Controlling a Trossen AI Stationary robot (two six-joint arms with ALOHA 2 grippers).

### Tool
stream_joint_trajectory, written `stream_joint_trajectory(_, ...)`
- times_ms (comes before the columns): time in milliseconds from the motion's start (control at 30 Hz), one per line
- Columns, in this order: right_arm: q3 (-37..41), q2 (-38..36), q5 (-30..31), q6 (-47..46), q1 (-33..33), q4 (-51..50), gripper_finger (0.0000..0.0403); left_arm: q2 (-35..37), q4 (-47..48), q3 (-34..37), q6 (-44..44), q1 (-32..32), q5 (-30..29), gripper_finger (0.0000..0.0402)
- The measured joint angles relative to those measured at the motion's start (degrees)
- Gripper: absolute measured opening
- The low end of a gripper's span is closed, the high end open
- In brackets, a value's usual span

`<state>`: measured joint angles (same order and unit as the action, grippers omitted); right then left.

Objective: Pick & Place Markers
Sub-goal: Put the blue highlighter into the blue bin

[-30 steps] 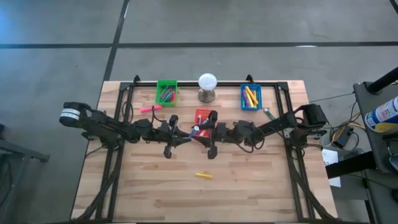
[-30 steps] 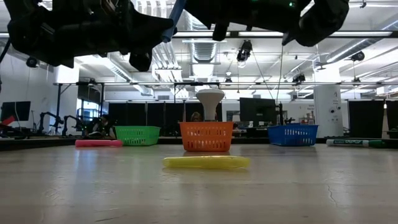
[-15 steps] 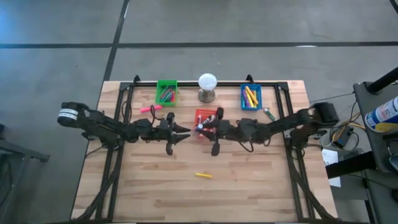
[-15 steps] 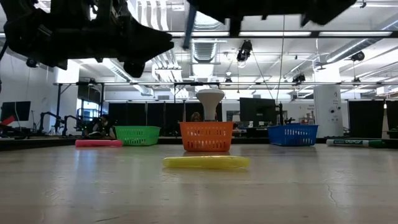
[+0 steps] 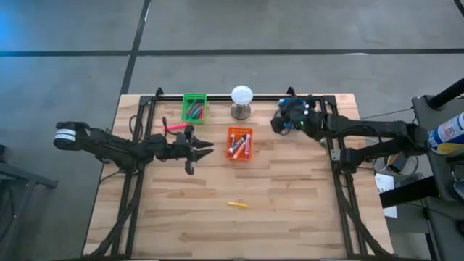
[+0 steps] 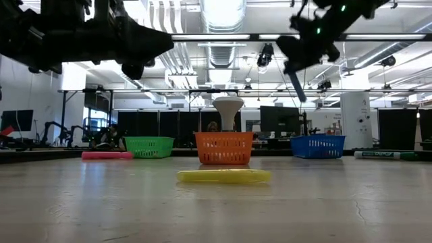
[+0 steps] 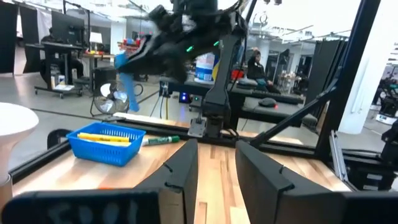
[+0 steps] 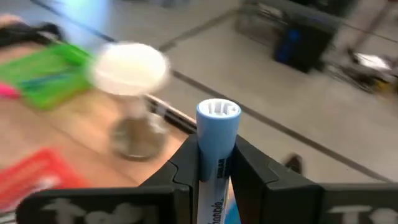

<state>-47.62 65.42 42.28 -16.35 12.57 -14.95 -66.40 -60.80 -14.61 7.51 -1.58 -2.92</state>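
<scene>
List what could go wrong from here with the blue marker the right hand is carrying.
1. The right hand holds the blue marker upright by its lower part, high above the blue bin. Released from there, it may bounce out or miss.
2. The bin already holds yellow markers, so the new one could roll off them.
3. The white ball on its stand is beside the bin; a wide swing might knock it.
</scene>
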Motion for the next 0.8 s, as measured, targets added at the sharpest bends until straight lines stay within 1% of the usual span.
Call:
stream_joint_trajectory(67, 0.9, 1.0, -1.6, 0.9, 5.1, -0.1, 0.0056, 0.3, 0.1, 0.0, 0.0, 0.0, 0.0, 0.0102)
stream_joint_trajectory(233, 1.3, 6.0, -10.1, 2.8, 16.6, 0.2, 0.0056, 0.0, 1.5, 0.0, -0.3, 0.0, 0.0, 0.0102)
stream_joint_trajectory(300, 1.3, 8.4, -11.0, 3.2, 19.7, 0.1, 0.0056, -0.2, 1.8, 0.0, -0.4, -0.1, 0.0, 0.0103)
stream_joint_trajectory(633, 1.3, 16.1, -11.8, 5.8, 28.4, 0.5, 0.0059, -0.2, 1.9, 0.0, -0.1, -0.2, 0.1, 0.0103)
stream_joint_trajectory(733, 1.3, 17.9, -14.1, 5.8, 29.8, 1.0, 0.0059, -0.2, 1.9, 0.0, -0.1, -0.1, 0.1, 0.0103)
stream_joint_trajectory(800, 1.3, 18.7, -17.8, 5.8, 30.5, 1.7, 0.006, -0.2, 1.8, 0.0, -0.1, -0.2, 0.1, 0.0103)
